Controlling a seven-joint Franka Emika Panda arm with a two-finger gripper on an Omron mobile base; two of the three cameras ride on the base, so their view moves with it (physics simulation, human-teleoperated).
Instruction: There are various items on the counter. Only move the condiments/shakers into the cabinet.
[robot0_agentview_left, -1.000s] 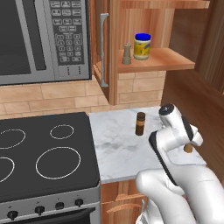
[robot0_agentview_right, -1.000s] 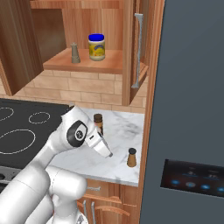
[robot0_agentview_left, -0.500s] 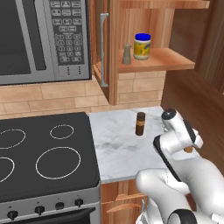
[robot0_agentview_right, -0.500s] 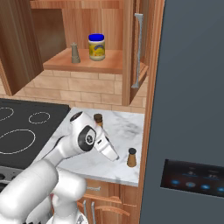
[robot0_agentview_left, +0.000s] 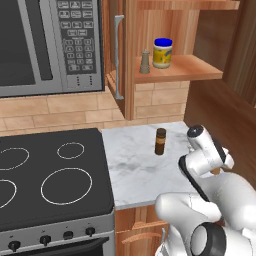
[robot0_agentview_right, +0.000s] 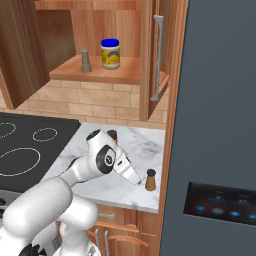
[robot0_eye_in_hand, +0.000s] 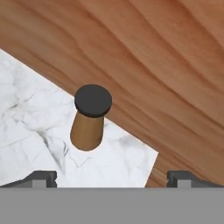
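A tan shaker with a dark top (robot0_eye_in_hand: 90, 118) stands near the right front corner of the marbled counter (robot0_eye_in_hand: 26, 109). My gripper (robot0_eye_in_hand: 113, 179) is open, just short of it and a little above, with nothing between the fingers. From the right base, the gripper (robot0_agentview_right: 136, 180) points down at the tan shaker (robot0_agentview_right: 150, 180). A dark brown cylinder (robot0_agentview_left: 160, 141) stands further back on the counter (robot0_agentview_left: 135, 170). On the cabinet shelf (robot0_agentview_left: 185, 67) stand a yellow blue-lidded jar (robot0_agentview_left: 162, 53) and a beige shaker (robot0_agentview_left: 144, 62).
The cabinet door with its silver handle (robot0_agentview_left: 118, 57) stands open. A black stovetop (robot0_agentview_left: 50, 175) lies left of the counter, under a grey microwave (robot0_agentview_left: 45, 45). A tall grey fridge (robot0_agentview_right: 220, 125) walls the counter's right side, close to the tan shaker.
My hand has dropped and moved toward the counter's front right, closing on the tan shaker. The jaws have stayed open. Nothing on the counter or shelf has moved.
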